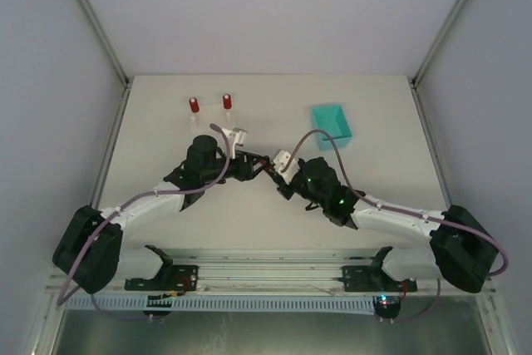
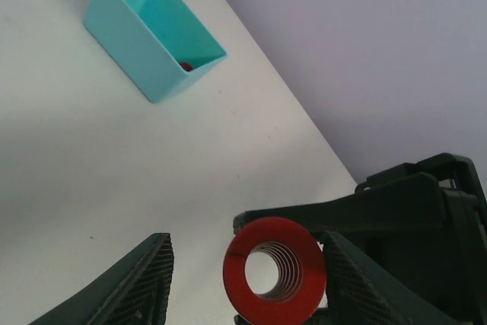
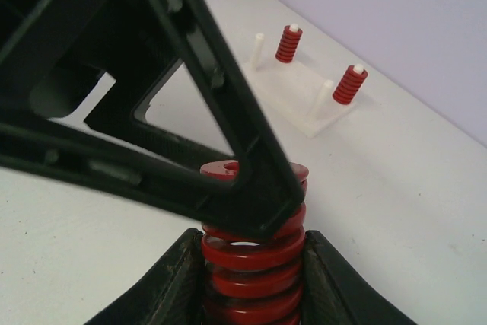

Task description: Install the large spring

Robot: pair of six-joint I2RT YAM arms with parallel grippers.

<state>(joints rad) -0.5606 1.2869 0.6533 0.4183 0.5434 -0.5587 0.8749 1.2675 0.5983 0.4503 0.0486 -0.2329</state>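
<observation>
Arms [image 1: 150, 199] angled inward, right gripper [image 3: 251, 264] clamping spring [image 3: 251, 253]

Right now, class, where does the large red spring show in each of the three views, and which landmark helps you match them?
Top external: large spring barely shows, near the picture's centre.
Left wrist: bottom centre, end-on, a red ring.
Right wrist: bottom centre, coils side-on, partly behind a black frame.
Landmark: teal bin links top and left wrist; post fixture links top and right wrist.
</observation>
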